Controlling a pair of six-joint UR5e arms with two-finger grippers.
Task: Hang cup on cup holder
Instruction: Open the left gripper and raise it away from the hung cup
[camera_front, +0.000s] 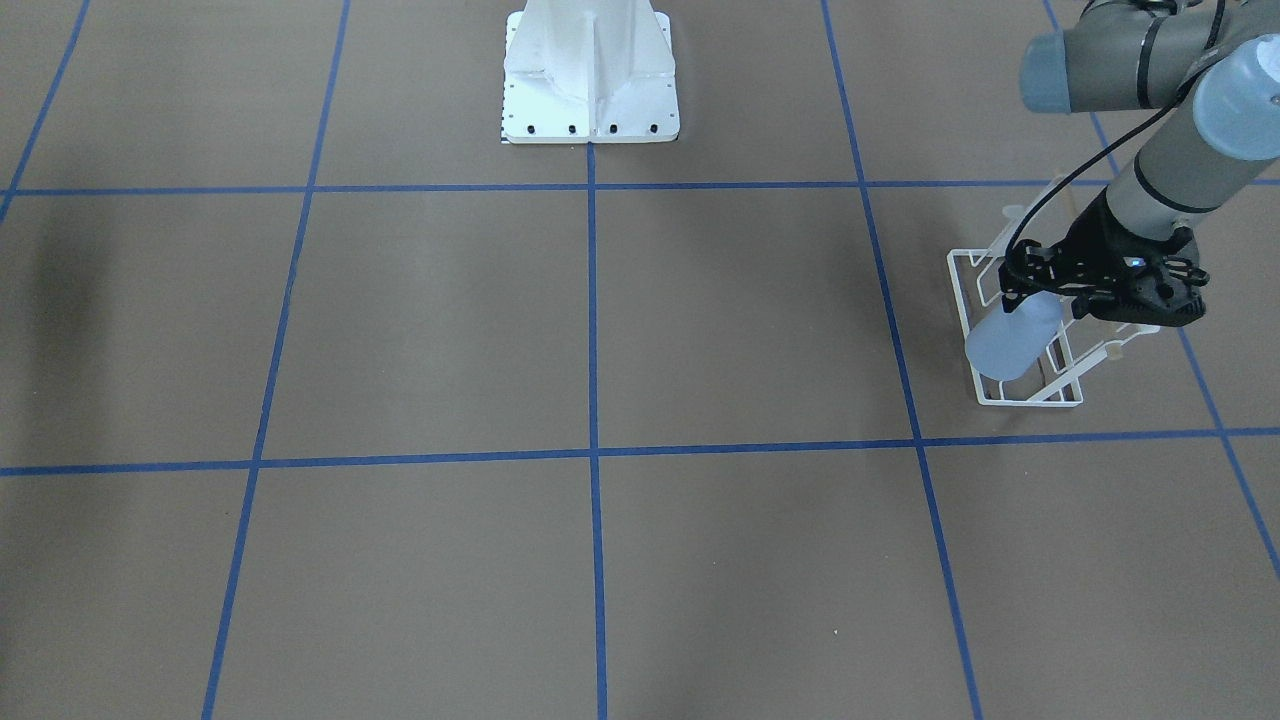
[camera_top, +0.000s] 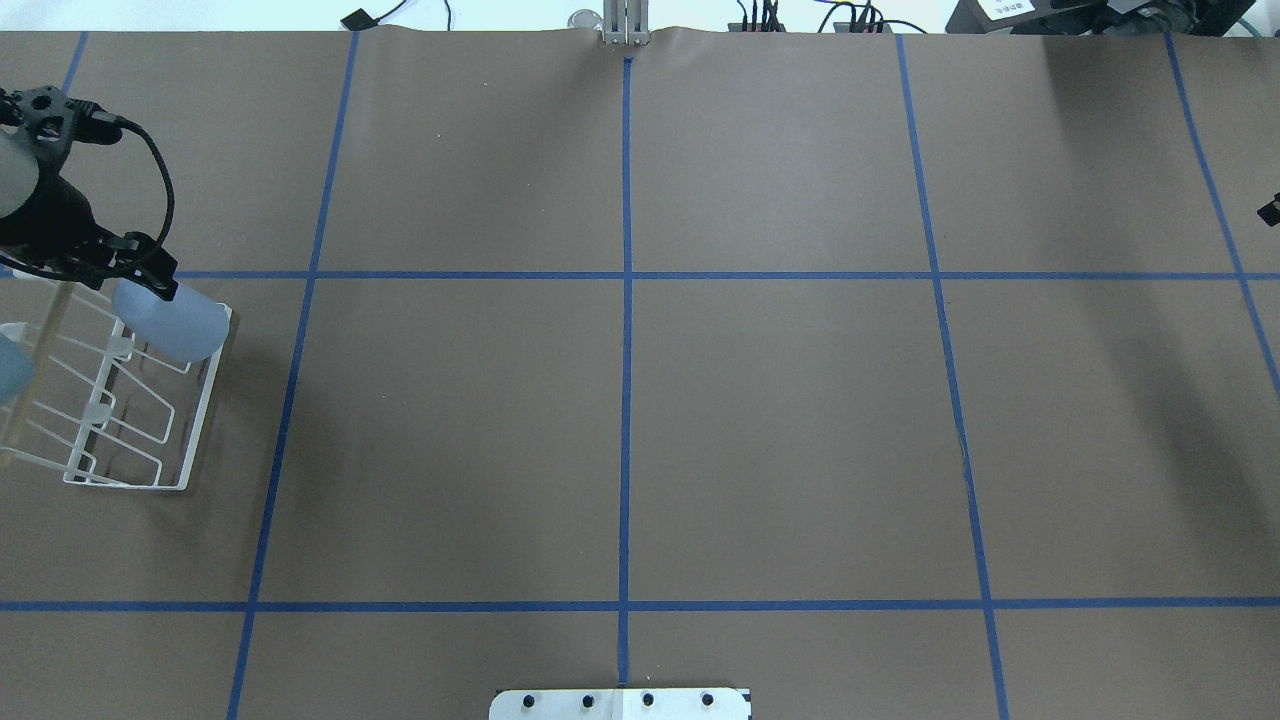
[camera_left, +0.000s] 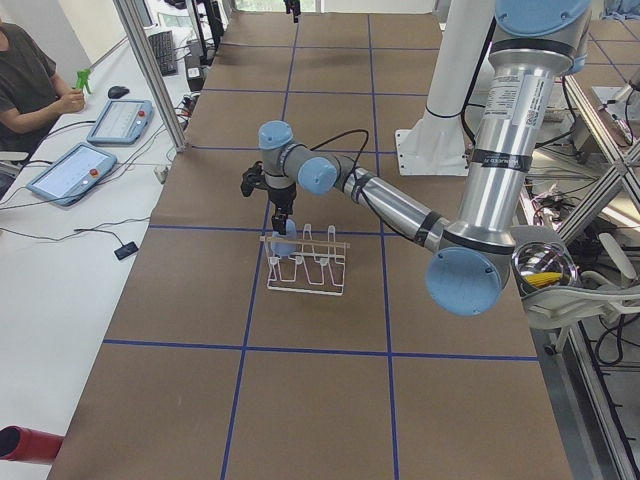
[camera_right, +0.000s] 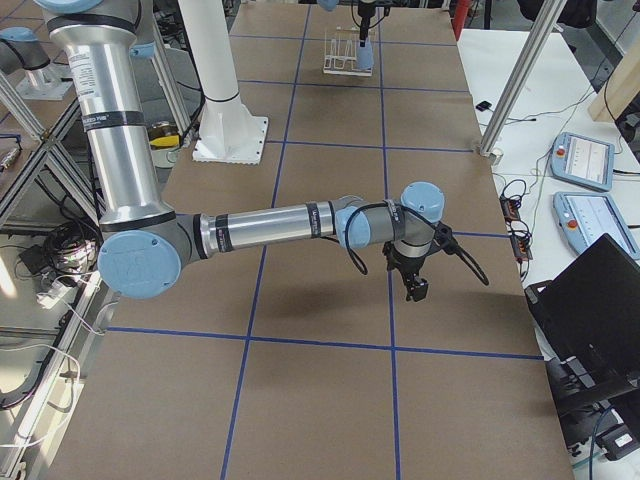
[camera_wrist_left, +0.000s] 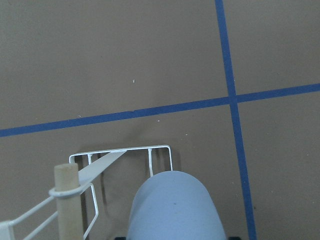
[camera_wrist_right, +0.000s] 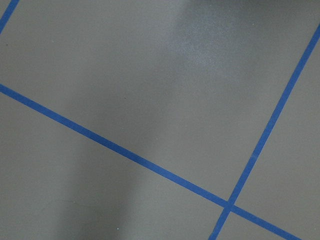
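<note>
"Where's the cup?"

"Nearest me, my right gripper (camera_right: 412, 290) hangs over the table (camera_right: 320, 400); I can't tell its jaws. Far end: my left gripper (camera_front: 1018, 290) is letting go of the cup (camera_front: 1012, 343), tilted over the cup holder (camera_front: 1030, 402)."

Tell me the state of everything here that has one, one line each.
Pale blue plastic tumbler: tilted, resting in the rack's end.
White wire cup rack with wooden bar: upright on the table.
Left hand: opening, letting go of the tumbler.
Right hand: over the table, grip unclear.
</note>
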